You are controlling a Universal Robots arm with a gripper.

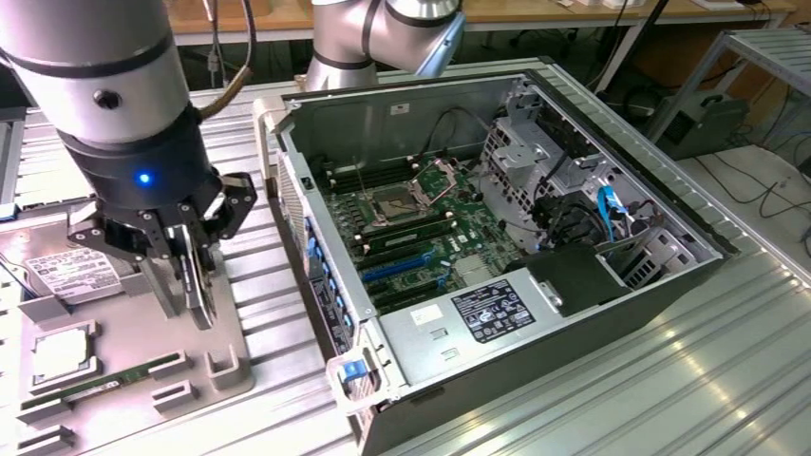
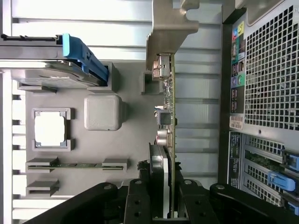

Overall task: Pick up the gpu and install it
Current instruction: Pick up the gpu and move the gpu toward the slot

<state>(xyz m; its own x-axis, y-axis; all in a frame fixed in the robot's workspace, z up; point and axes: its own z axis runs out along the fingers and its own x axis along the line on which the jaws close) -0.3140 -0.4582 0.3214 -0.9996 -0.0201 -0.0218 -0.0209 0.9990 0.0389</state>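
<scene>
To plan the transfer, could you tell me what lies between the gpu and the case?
Between gpu and case: the tray edge and bare table, in exterior view.

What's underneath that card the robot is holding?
Below the gpu, gripped by the tool, lie the grey tray and the ribbed metal table. The strip directly beneath its edge is covered.

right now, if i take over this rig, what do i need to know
Fingers: shut on the graphics card.
Card: held on edge over the grey tray, beside the open computer case. Its metal bracket is at the end away from the grip.
Done: card gripped.
Left: card is not yet in the case.
</scene>
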